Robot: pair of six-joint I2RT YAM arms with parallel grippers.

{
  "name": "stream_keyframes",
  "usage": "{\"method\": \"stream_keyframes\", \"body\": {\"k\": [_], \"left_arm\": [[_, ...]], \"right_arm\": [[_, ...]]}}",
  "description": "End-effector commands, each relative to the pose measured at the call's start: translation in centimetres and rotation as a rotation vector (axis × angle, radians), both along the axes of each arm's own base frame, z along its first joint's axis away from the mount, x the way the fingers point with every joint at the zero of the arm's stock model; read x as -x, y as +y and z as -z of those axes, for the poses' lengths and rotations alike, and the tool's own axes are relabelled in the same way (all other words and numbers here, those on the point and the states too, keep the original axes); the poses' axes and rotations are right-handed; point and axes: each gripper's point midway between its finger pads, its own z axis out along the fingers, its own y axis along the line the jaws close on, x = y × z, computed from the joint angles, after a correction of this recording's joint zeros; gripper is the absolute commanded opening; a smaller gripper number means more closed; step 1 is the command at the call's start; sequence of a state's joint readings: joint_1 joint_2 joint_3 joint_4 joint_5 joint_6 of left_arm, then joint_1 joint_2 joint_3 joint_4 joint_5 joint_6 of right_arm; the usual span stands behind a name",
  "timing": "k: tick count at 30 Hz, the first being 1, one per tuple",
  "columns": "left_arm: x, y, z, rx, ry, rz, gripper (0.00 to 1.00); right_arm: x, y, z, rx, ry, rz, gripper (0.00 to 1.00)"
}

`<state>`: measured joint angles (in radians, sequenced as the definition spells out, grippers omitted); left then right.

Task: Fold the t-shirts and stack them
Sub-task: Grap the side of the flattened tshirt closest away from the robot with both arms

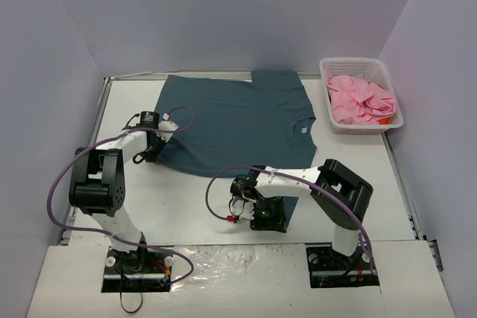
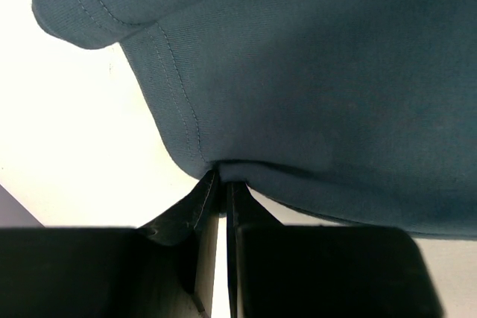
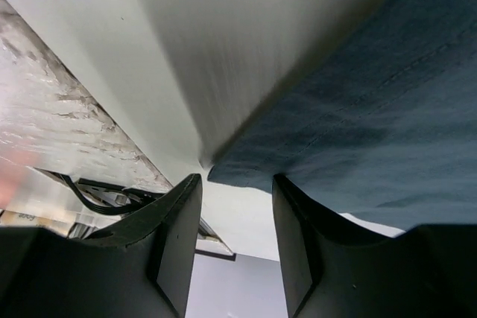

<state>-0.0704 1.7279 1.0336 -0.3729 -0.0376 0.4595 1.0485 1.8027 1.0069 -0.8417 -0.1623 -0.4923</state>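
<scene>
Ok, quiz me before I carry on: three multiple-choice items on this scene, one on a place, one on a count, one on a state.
1. Where is the pink t-shirt?
A. held in the right jaws
B. draped over the left arm
C. in the white basket

2. How many t-shirts lie spread on the table?
A. one
B. two
C. three

3. What are the left jaws doing?
A. standing open above bare table
B. shut on the teal t-shirt at its edge
C. shut on the basket's rim

Answers:
1 C: the pink cloth sits heaped inside the basket at the far right corner.
2 A: only the teal t-shirt lies out there.
3 B: the left wrist view shows the jaws pinching a fold of teal cloth.
</scene>
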Motion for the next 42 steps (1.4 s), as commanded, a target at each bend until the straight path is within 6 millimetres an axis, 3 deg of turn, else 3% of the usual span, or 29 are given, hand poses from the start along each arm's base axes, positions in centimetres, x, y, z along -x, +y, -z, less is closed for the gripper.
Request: {"method": "stream_keyframes", "body": {"k": [1,10,15,23,27,30,36,42], "left_arm": [[-0.1,0.0,-1.4,0.022,-0.041,-0.013,0.02],[0.0,-0.2,-1.3,0.027,-0.042,-0.008,0.02],[-0.1,-0.3,-1.6,0.033,-0.052,-0.005,0.02],[0.0,-0.3,-1.5,0.032,-0.051,-0.003,0.03],[-0.1,-0.3,-1.6,0.034,-0.053,-0.001,0.02],[0.0,-0.3,-1.7,0.035,-0.055,0.0,0.02],[0.2,-0.4,-1.7,0.037,-0.054,0.009,0.02],[0.7,-1.0,-3.1,0.064,-0.069,0.039,0.02]], "right_arm": [[0.2,-0.1,0.0,0.031,-0.008,-0.012,0.39],[0.2,0.8,1.1,0.038,-0.021,-0.023,0.38],[-1.5,1.4,2.1,0.071,-0.104,-0.02,0.36],[-2.4,2.1,3.0,0.085,-0.129,-0.022,0.32],[-2.6,2.1,3.2,0.09,-0.139,-0.021,0.16],[-2.7,2.3,3.1,0.085,-0.142,-0.017,0.1],[-2.2,2.3,1.1,0.044,-0.109,-0.029,0.08],[-2.5,1.3,-3.9,-0.076,-0.086,0.028,0.0]]}}
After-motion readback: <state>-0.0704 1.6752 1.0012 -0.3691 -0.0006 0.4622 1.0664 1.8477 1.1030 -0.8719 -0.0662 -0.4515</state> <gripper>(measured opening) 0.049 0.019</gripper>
